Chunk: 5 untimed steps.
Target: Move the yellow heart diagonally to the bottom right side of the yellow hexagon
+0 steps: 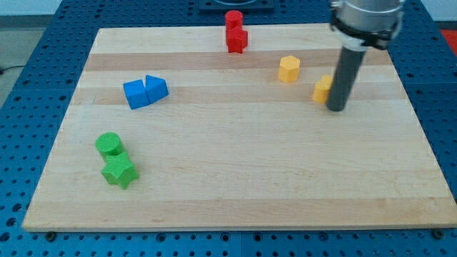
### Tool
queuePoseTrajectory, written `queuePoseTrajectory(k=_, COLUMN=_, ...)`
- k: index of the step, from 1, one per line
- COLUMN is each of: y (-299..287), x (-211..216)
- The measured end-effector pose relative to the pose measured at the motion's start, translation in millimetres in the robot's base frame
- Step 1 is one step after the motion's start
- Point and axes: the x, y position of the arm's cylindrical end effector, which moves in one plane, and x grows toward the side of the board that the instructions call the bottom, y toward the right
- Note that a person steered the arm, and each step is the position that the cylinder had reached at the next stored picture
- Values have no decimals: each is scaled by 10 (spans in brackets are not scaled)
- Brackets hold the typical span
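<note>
Camera view looks down on a pale wooden board set on a blue table. The arm's dark rod comes down at the view's upper right, and my tip rests on the board touching the right side of the yellow heart, which the rod partly hides. There are no jaws to part or close here; the arm ends in that plain rod, clamped on nothing. The yellow hexagon stands to the upper left of the heart, near it but apart, so the heart lies down and to the right of the hexagon. At the view's top, a red cylinder touches a red star just below it. Toward the left, a blue cube and a blue triangle sit touching. Lower left, a green cylinder touches a green star.
</note>
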Motion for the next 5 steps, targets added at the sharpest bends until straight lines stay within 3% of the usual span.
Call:
queuePoseTrajectory(k=1, y=195, x=84)
queuePoseTrajectory(k=2, y=-329, x=258)
queuePoseTrajectory(k=4, y=-1680, x=-222)
queuePoseTrajectory(k=5, y=-1713, x=-657)
